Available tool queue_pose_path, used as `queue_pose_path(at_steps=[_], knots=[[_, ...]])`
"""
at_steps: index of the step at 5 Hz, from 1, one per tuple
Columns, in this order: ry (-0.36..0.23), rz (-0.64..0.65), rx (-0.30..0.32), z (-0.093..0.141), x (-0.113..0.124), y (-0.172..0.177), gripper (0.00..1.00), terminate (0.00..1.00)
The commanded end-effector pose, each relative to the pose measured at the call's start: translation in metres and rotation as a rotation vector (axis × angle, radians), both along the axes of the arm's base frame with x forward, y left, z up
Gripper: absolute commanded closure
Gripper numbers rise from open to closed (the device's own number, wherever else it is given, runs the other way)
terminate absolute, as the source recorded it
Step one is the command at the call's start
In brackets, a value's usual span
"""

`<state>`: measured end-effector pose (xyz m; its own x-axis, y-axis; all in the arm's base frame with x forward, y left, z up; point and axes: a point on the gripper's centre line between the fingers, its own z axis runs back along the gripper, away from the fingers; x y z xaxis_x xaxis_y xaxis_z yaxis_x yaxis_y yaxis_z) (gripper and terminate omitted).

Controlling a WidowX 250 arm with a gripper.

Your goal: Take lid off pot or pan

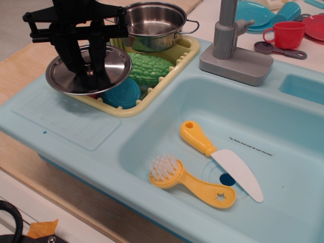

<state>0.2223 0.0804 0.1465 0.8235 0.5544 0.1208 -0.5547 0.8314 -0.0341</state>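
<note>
My claw [87,71] pinches the knob of the lid [88,69] at the upper left of the frame, so the disc hangs nearly level over the left end of the yellow rack [132,109]. The pot [153,23] sits open at the rack's far end, top centre, well apart, so I judge the lifting done. Below the lid, a blue cup [121,92] and a green gourd [148,68] crowd the rack, leaving no flat spot there.
</note>
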Motion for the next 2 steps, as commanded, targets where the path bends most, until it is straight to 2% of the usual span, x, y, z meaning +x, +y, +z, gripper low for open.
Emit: queue_pose_path(at_steps=[1,2], knots=[[-0.019,0.007,0.001,0.0047,-0.0014,0.0039,0.00,0.00],[-0.019,0.007,0.001,0.0047,-0.0014,0.0039,0.00,1.00]])
